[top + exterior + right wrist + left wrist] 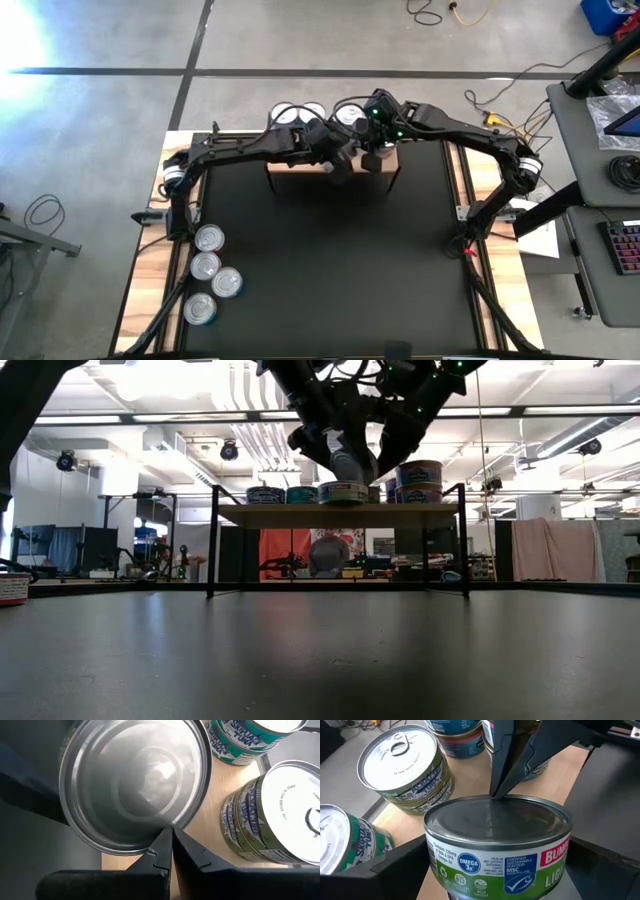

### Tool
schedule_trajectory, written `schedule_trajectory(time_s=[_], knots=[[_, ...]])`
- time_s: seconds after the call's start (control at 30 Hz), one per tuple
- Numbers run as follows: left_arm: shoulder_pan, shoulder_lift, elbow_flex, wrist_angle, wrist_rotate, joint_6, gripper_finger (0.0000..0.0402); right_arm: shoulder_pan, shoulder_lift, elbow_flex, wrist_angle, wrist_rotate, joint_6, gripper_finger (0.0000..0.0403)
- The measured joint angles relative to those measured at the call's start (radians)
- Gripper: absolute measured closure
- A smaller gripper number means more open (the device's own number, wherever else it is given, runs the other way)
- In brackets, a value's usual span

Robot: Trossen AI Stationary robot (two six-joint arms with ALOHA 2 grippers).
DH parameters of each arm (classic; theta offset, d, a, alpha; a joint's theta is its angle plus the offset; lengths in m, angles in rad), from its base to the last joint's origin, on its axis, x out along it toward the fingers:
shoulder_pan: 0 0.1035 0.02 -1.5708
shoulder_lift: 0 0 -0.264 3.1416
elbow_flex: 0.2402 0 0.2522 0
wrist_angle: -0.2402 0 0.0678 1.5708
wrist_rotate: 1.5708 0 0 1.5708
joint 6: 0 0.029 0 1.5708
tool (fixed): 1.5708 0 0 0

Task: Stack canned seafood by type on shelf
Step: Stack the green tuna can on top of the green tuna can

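- Sitting at far left of table [150, 290], on the black mat beside the wood strip: four loose tins [211, 275] in a short column, silver tops up, nothing touching them.
- L arm reaches across to the shelf [300, 175] at the table's far edge; left tool [340, 160] has fingers spread wide on either side of a green-label tin [497, 850]. Tin stands upright on the shelf's wood top; can't tell if the fingers [395, 862] touch its sides.
- Shelf w/ light wood top, thin black legs; low view shows tins in a row along it, incl. teal-label ones [282, 495] at left, a two-high stack [420, 482] at right.
- Green-label two-high stack [407, 770] just beside the tin w/ the tool around it, apart from it.
- R arm comes in from the right; right tool [171, 837] pressed together, empty, tip down at the rim of that same tin's top.
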Motion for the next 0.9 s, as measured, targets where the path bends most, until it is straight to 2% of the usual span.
schedule_trajectory(time_s=[0.23,0.53,0.7,0.8,0.9], knots=[[0.002,-0.014,-0.003,-0.015,0.020,0.075,0.0002,-0.001,-0.016,0.007,0.005,-0.014,0.035,0.0394],[0.006,-0.106,-0.043,-0.060,0.001,0.091,0.0002,0.003,-0.049,0.084,-0.010,0.006,0.094,0.0394],[0.005,-0.204,-0.202,0.053,-0.002,0.054,0.0002,0.017,-0.076,0.090,-0.004,0.002,0.104,0.0394],[-0.001,-0.301,-0.370,0.243,-0.004,0.023,0.0002,0.036,-0.082,0.090,0.000,-0.003,0.126,0.0394],[-0.006,-0.390,-0.538,0.500,-0.004,0.016,0.0002,0.062,-0.083,0.090,0.015,-0.003,0.160,0.0394]])
